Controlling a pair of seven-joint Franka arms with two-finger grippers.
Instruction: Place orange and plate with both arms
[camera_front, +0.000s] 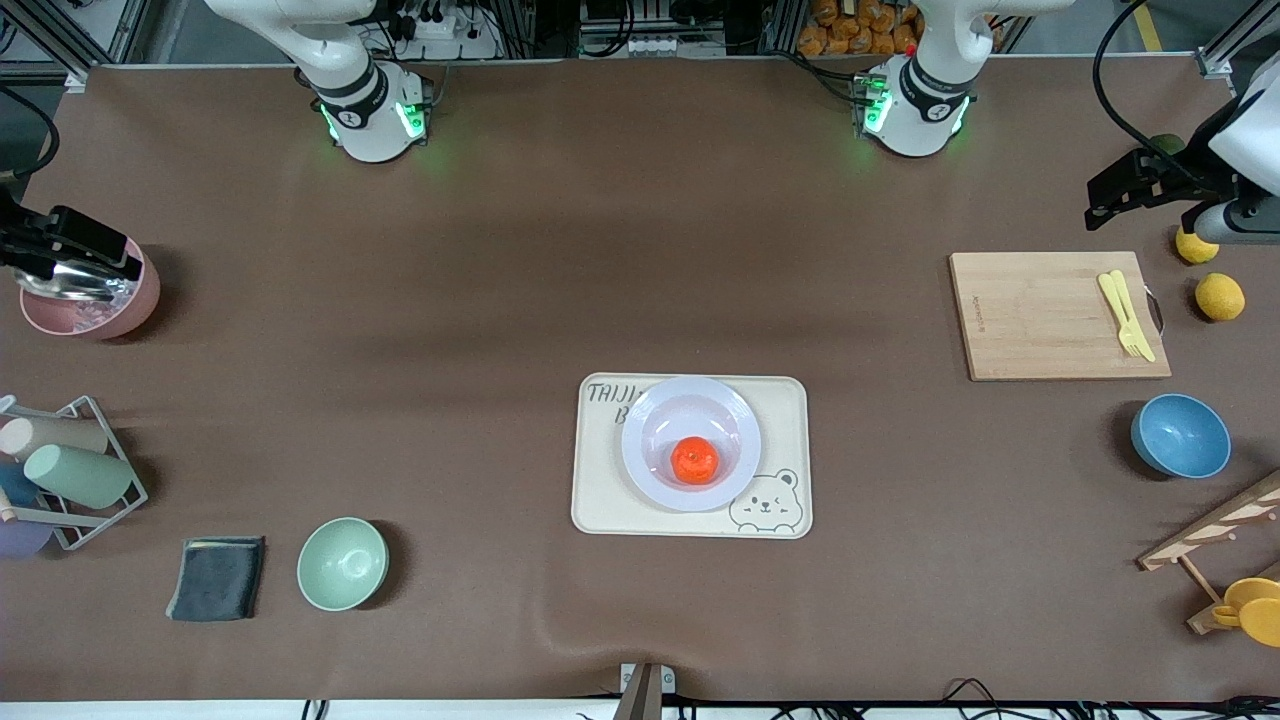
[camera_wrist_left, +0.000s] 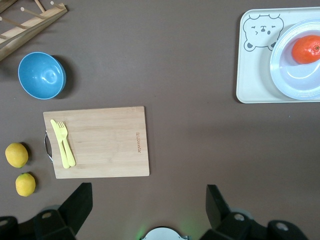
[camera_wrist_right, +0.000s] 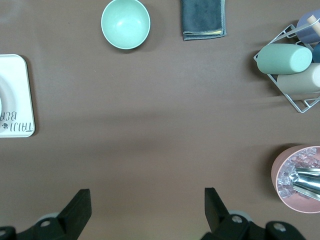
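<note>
The red-orange orange lies in the pale lavender plate, which sits on the cream bear tray mid-table. Both also show in the left wrist view: the orange and the plate. My left gripper is open and empty, raised over the table's left-arm end beside the cutting board; in its own view its jaws stand wide apart. My right gripper is open and empty, raised over the pink bowl at the right-arm end; its jaws stand wide apart.
A wooden cutting board carries a yellow fork, with two yellow fruits beside it. A blue bowl, a wooden rack, a green bowl, a grey cloth, a cup rack and a pink bowl line the ends.
</note>
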